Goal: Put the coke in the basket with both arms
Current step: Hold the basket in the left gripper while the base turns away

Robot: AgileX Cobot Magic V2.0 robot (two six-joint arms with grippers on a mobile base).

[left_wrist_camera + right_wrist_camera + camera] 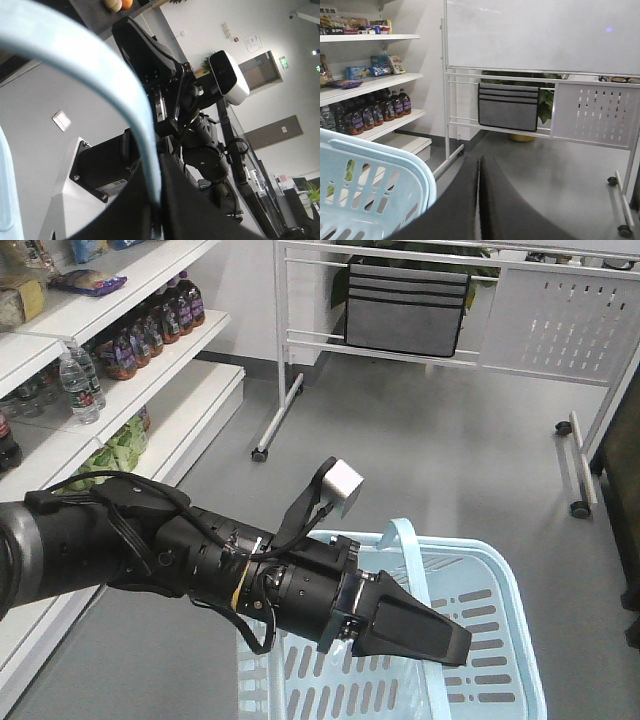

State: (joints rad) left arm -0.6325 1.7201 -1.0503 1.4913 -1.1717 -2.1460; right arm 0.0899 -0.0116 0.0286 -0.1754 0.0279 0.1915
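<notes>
Shop shelves (370, 82) alongside; left gripper (157, 200) clamped the basket (505, 640) handle, right gripper (479, 200) sat pinched shut, empty; no coke seen, placing not yet done.

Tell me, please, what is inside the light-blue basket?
Only slotted walls of the basket show; no coke visible. The left claw and its arm hide much of the inside.
</notes>
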